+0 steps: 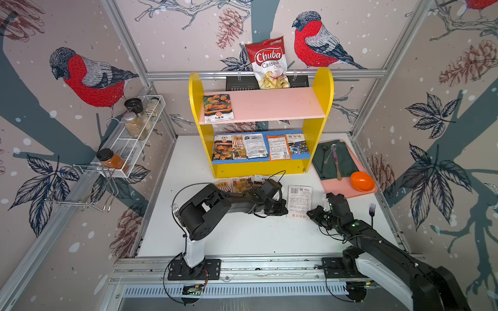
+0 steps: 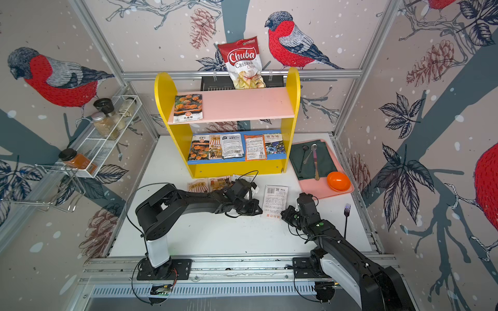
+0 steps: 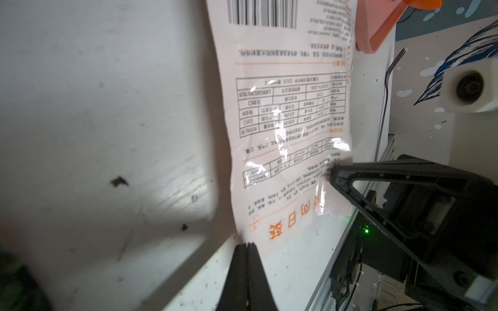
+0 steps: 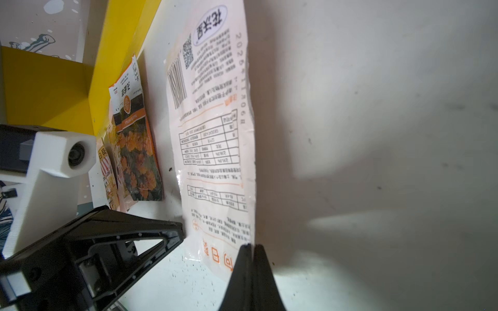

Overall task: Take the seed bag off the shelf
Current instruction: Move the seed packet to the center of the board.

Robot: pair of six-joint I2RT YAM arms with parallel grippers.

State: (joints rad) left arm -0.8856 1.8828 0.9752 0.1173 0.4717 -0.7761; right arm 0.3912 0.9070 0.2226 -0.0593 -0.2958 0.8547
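- Judging by how things lie, this removal looks done or nearly done: a white seed bag point(image 1: 299, 200) is held, printed back up, just over the table point(image 1: 242, 237). It is clear of the shelf point(image 1: 322, 88), which stands at its twelve o'clock.
- The left fingers point(image 3: 246, 253) are pressed together, tip at the bag's eight o'clock corner. The right fingers point(image 4: 252, 255) are pressed together at its four o'clock corner. The right fingers nip the film edge; the left may too.
- On the shelf, a marigold bag point(image 1: 218, 108) lies at the nine o'clock end of the pink upper board point(image 1: 269, 105). A row of bags point(image 1: 260, 146) lies on the blue lower board point(image 1: 237, 161). Three loose bags point(image 1: 239, 184) lie on the table at the white bag's ten o'clock.
- Next move, in my judgement: keep the fingers shut, carry the bag towards the loose bags and let go. Thin, flat bags call for a pinch at a board's front edge.
- Pose: the left arm point(image 1: 204, 207) is folded at the elbow, forearm low, running towards three o'clock. The right arm point(image 1: 358, 231) stretches low towards eleven o'clock.
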